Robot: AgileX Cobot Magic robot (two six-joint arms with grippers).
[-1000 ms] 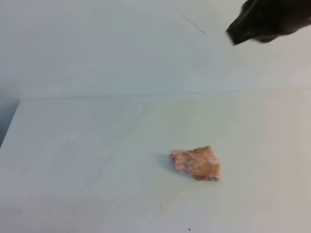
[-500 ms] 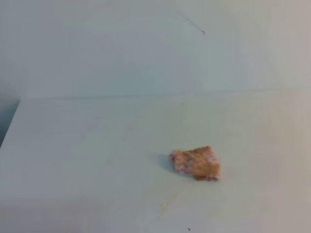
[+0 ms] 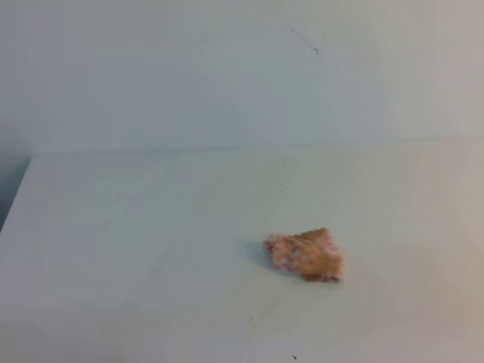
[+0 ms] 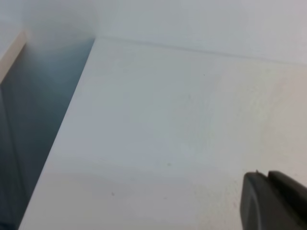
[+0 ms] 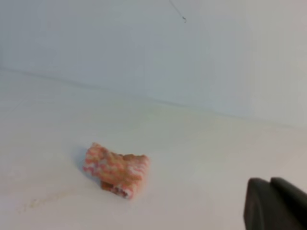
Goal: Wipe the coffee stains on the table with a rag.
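Note:
The rag (image 3: 305, 255) lies crumpled on the white table (image 3: 136, 227), right of centre, pink-and-white with a brown patch. The right wrist view shows the rag (image 5: 116, 169) well to the left of my right gripper (image 5: 270, 181), whose dark fingers are shut together on nothing at the lower right corner. My left gripper (image 4: 267, 175) is also shut and empty, over bare table (image 4: 158, 124) near its left edge. No coffee stains show; only a faint yellowish smear (image 5: 43, 201) lies in front of the rag. Neither gripper appears in the exterior high view.
A pale wall (image 3: 227, 76) rises behind the table, with a thin dark mark (image 3: 315, 51) on it. The table's left edge (image 4: 62, 139) drops off into a dark gap (image 4: 29, 124).
The dark arm part at the top right of the exterior high view a second ago has left the frame. The rag has not moved.

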